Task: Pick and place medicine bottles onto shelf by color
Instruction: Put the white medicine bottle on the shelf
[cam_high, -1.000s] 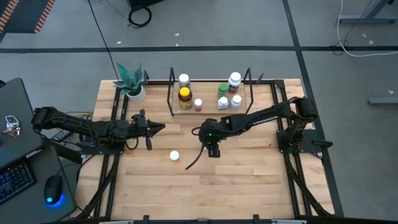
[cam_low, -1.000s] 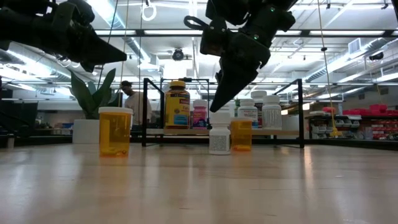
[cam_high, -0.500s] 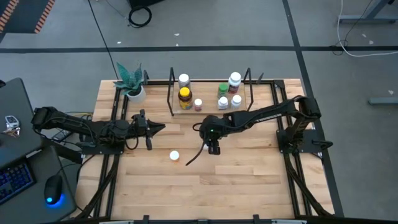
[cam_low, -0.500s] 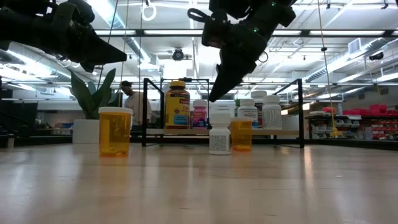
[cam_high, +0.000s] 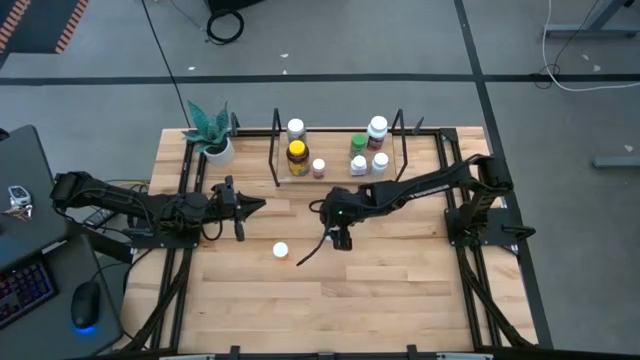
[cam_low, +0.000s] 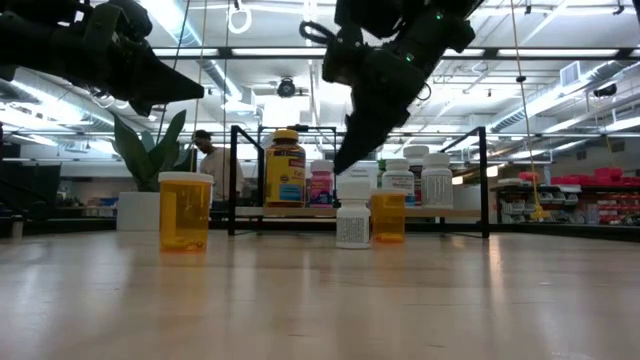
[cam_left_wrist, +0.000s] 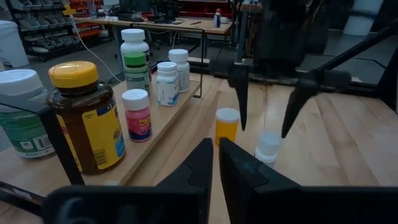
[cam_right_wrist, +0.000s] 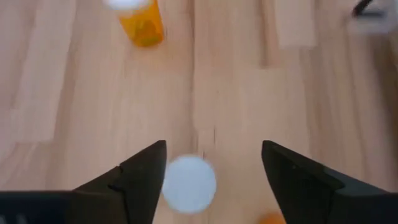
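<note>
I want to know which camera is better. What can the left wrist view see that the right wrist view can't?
Only the left wrist view shows the shelf with its bottles: the amber bottle with the yellow lid, the pink bottle and the green-capped bottle. Only the right wrist view looks straight down on the small white bottle's cap, between the right gripper and its open jaws. Both show that white bottle and an orange bottle on the wooden table.

Left gripper (cam_left_wrist: 216, 163) fingers pressed together. Beyond: amber yellow-lidded bottle (cam_left_wrist: 84, 115), pink bottle (cam_left_wrist: 137, 114) on shelf (cam_left_wrist: 163, 127). Right gripper (cam_left_wrist: 267, 106) (spread) above a small white bottle (cam_left_wrist: 268, 147), orange bottle (cam_left_wrist: 227, 125) beside.
</note>
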